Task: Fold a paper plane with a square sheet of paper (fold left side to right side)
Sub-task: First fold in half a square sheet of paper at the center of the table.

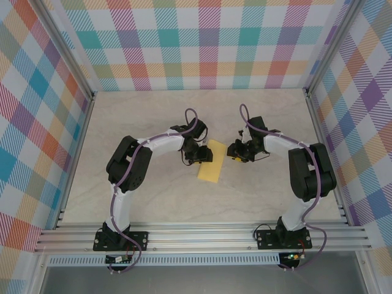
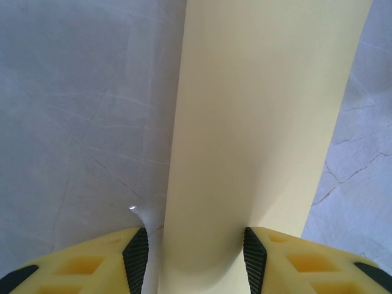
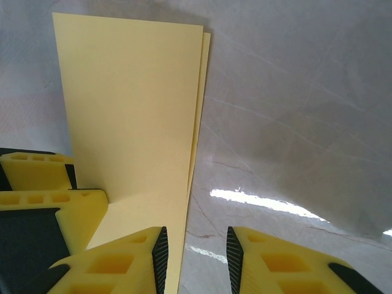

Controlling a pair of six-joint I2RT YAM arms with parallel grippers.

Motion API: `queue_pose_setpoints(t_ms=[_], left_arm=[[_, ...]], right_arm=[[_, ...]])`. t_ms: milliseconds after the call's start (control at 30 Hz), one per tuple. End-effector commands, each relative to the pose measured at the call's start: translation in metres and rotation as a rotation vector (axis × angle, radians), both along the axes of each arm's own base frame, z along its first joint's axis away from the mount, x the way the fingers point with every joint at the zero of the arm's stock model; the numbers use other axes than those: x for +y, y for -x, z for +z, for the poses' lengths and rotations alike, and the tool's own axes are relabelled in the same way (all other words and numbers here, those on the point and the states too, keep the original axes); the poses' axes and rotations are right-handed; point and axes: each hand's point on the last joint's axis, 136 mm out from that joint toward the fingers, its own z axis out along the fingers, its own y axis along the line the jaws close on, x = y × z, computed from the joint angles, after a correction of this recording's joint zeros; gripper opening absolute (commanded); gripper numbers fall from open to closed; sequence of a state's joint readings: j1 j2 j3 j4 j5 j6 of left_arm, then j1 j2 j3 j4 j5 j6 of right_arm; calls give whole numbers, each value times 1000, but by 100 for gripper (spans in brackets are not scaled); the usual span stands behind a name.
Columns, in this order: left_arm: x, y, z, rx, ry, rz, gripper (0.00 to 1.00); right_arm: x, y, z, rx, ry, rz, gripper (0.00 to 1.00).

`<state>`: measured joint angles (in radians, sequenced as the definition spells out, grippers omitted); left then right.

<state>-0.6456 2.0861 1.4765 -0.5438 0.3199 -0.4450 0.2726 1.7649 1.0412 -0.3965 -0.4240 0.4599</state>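
Top view: the square sheet of paper (image 1: 211, 162) lies folded in half on the desk (image 1: 153, 202), a narrow rectangle near mid-desk. It is tilted, with its far end leaning toward the right arm. The left claw (image 1: 197, 154) is at the sheet's left long edge and the right claw (image 1: 236, 150) is just off its right long edge. Bare desk runs from the sheet to the plaid back wall (image 1: 208, 43), out to both side walls, and down to the aluminium rail (image 1: 202, 236) at the near edge.

Left wrist view: the left claw (image 2: 196, 257) has its fingers (image 2: 136, 251) apart, straddling the sheet (image 2: 263, 122). The paper bulges up in a soft curve between the pads, not creased flat there. The right pad is against the paper. At the left pad I cannot tell whether there is contact.

Right wrist view: the right claw (image 3: 196, 263) is spread, with bare desk (image 3: 294, 122) showing in the gap. One of its fingers (image 3: 141, 263) sits over the sheet's (image 3: 128, 104) margin and the other is over the desk. The two free edges do not line up: the lower layer peeks out as a thin strip past the upper one, wider at the far corner. The left claw's fingers (image 3: 37, 177) press on the sheet's opposite side.
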Motion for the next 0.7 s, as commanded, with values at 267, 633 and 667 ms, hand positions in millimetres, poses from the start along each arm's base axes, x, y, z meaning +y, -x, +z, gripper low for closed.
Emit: queue_pose_setpoints(t_ms=[267, 633, 667], left_arm=[[-3, 25, -27, 92, -39, -34, 47], [-4, 30, -28, 95, -43, -66, 48], [-4, 30, -28, 95, -42, -67, 48]], right_arm=[[19, 3, -5, 29, -37, 28, 28], [5, -8, 10, -53, 56, -33, 28], [3, -8, 12, -64, 68, -38, 28]])
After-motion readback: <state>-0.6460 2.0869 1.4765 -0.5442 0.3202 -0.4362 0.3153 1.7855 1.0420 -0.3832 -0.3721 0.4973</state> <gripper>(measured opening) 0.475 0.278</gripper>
